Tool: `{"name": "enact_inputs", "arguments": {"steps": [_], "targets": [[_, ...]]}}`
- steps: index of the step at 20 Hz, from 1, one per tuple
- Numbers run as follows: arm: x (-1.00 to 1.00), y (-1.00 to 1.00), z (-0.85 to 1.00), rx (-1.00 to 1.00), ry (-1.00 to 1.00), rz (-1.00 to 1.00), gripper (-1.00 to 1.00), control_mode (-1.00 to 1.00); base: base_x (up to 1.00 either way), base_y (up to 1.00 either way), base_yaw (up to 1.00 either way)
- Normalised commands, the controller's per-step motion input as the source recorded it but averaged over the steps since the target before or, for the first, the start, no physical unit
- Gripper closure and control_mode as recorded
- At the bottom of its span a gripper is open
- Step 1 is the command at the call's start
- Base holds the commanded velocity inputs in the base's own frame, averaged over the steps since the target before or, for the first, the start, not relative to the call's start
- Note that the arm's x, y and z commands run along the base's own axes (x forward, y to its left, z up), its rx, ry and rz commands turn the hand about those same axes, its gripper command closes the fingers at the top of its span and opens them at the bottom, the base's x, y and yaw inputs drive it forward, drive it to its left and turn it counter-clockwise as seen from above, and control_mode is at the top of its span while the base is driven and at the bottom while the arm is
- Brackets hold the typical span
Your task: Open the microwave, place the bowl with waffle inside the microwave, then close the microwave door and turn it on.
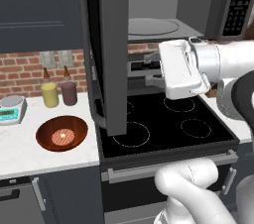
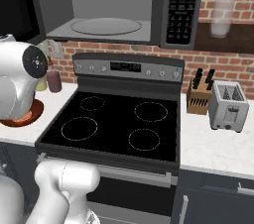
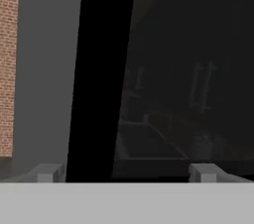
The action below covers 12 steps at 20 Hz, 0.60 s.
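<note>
With the microwave door (image 1: 113, 49) swung wide, the tool (image 3: 124, 172), jaws spread and empty, should clear it and descend squarely over the bowl (image 1: 62, 133) rim.

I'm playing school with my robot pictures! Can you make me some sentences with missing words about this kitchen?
1. The microwave door is swung ____.
2. The waffle lies in the reddish-brown ____ on the counter.
3. The gripper has its fingers spread wide and is holding ____.
4. Beside the knife block stands a silver ____.

Missing words: open; bowl; nothing; toaster
</note>
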Motion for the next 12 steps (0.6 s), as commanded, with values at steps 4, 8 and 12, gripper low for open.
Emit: {"name": "enact_inputs", "arguments": {"steps": [4, 8, 12], "targets": [[0.0, -0.81, 0.0, 0.0, 0.35, -0.17, -1.0, -1.0, 0.0, 0.0, 0.0], [0.03, -1.0, 0.0, 0.06, 0.6, -0.13, -1.0, -1.0, 0.0, 0.0, 0.0], [0.68, -0.76, -0.58, 0.06, 0.63, -0.2, -1.0, -1.0, 0.0, 0.0, 0.0]]}}
